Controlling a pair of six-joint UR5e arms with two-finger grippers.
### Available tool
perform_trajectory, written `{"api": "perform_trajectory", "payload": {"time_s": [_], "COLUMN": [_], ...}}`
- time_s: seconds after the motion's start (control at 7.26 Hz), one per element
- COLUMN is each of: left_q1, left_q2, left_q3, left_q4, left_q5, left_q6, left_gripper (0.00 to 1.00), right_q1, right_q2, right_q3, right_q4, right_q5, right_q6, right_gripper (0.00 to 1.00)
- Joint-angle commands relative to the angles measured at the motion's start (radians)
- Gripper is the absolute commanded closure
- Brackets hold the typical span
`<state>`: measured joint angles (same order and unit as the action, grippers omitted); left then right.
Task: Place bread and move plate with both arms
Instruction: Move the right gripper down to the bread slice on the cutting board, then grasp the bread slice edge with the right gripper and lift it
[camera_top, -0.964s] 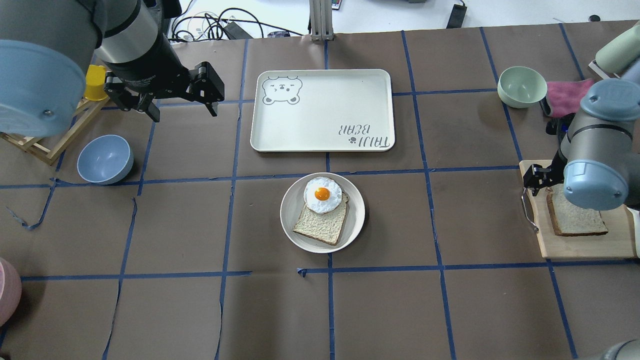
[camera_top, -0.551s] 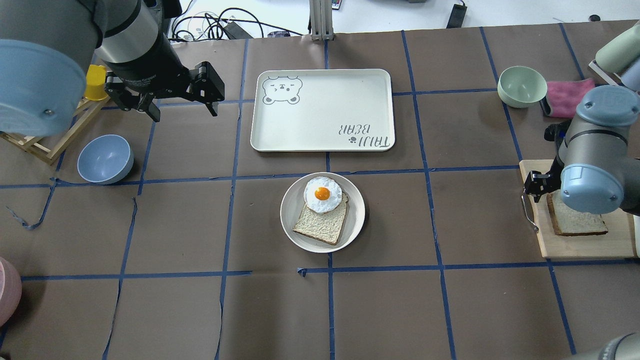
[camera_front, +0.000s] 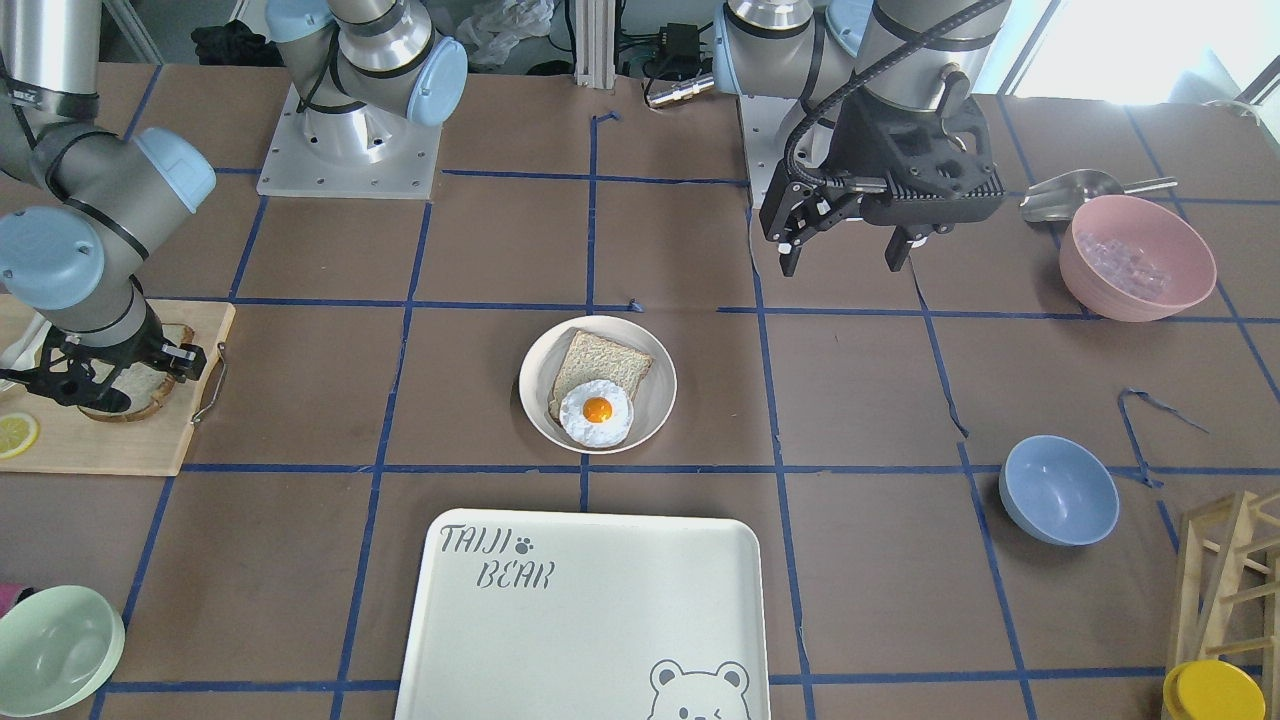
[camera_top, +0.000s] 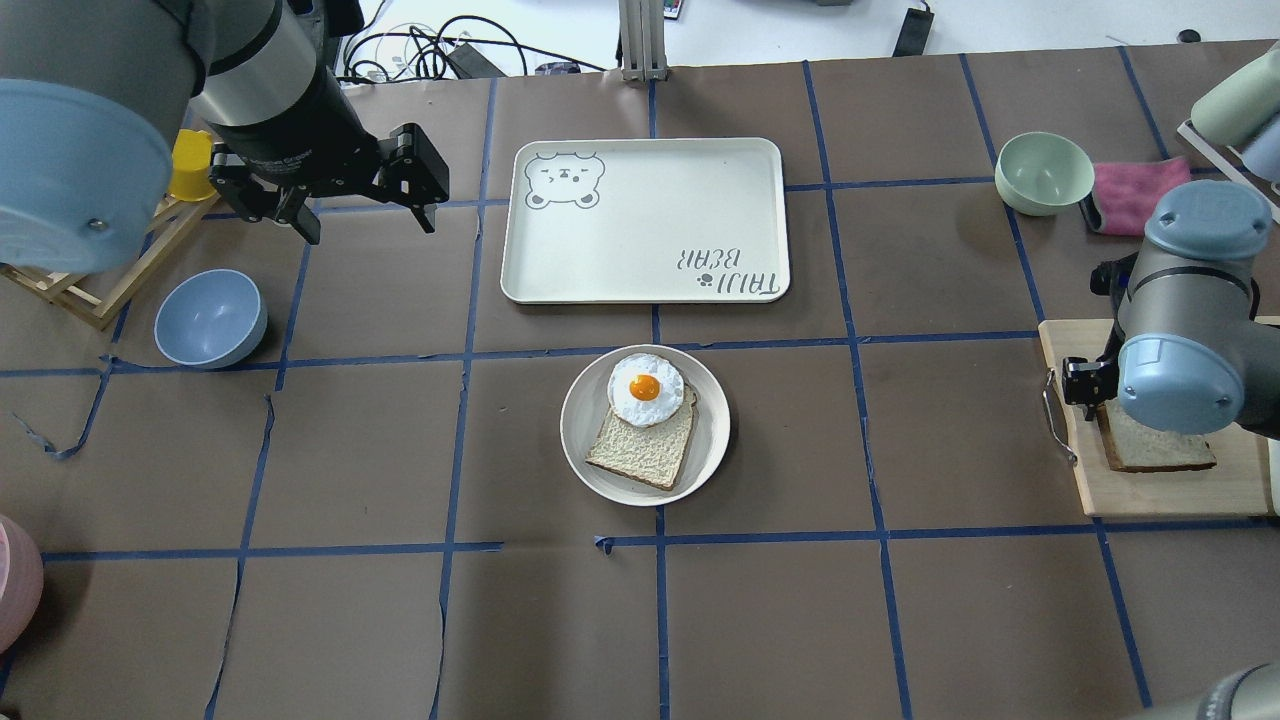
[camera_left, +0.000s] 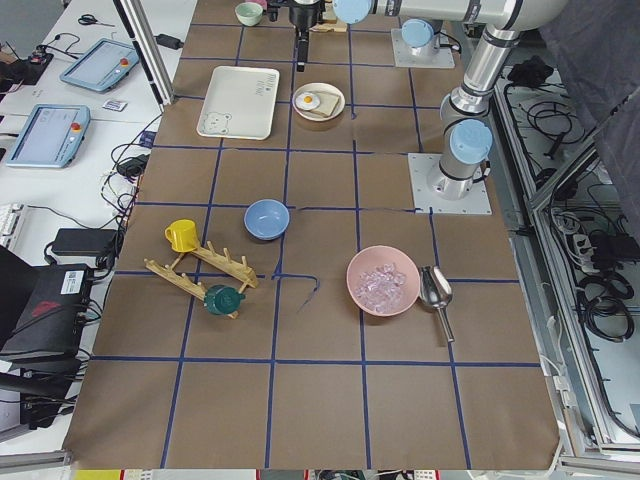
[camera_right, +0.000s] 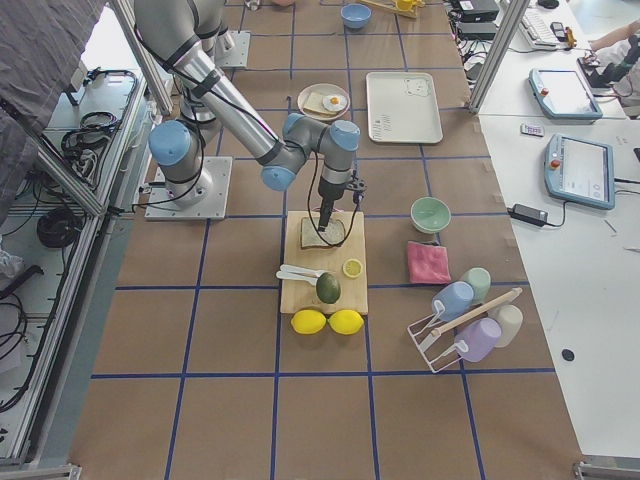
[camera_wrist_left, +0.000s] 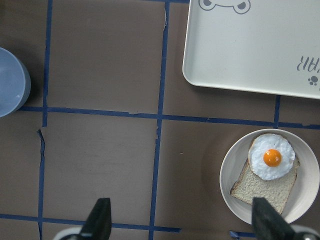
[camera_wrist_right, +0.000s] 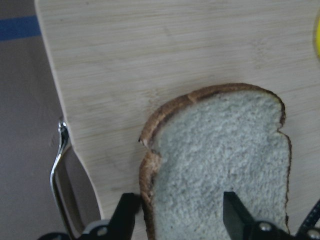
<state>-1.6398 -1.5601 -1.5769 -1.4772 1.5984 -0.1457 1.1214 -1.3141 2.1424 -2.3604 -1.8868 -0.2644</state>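
The bread (camera_wrist_right: 220, 160), a thick slice with a dark crust, lies flat on a wooden cutting board (camera_top: 1160, 495) at the right; it also shows in the overhead view (camera_top: 1165, 450) and the front view (camera_front: 150, 392). My right gripper (camera_wrist_right: 180, 215) is open, low over the bread's edge, one finger by the crust and one over the crumb. The cream plate (camera_top: 715, 440) sits mid-table and holds a thinner tan slice (camera_top: 640, 450) topped with a fried egg (camera_top: 645, 388). My left gripper (camera_top: 368, 222) is open and empty, high at the far left, well apart from the plate (camera_wrist_left: 230, 170).
A white bear-printed tray (camera_top: 645, 220) lies beyond the plate. A blue bowl (camera_top: 210, 318) and a wooden rack (camera_top: 90, 290) are at the left. A green bowl (camera_top: 1043, 172) and a pink cloth (camera_top: 1130, 190) are at the far right. A pink bowl (camera_front: 1137, 256) sits near the left arm.
My right arm has moved toward the table's near side and down over the bread on the board. The left arm, plate and bread have not moved.
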Motion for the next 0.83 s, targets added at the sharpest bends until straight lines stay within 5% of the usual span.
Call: {"api": "perform_trajectory", "payload": {"time_s": [0.0,0.41,0.69], "left_q1": [0.0,0.0,0.0], "left_q2": [0.0,0.0,0.0], "left_q3": [0.0,-0.002,0.0], "left_q4": [0.0,0.0,0.0], "left_q5": [-0.002,-0.002,-0.002], "left_q6": [0.0,0.0,0.0], "left_gripper": [0.0,0.0,0.0], "right_q1": [0.0,-0.002,0.0], "right_q2": [0.001,0.006,-0.005], "right_q3": [0.001,-0.001,-0.003], "right_q4": [0.004,0.006,0.007], "right_q5": [-0.003,-0.005,-0.006], "right_q6": [-0.001,0.001,-0.001], "right_gripper": [0.44,0.96,1.0]}}
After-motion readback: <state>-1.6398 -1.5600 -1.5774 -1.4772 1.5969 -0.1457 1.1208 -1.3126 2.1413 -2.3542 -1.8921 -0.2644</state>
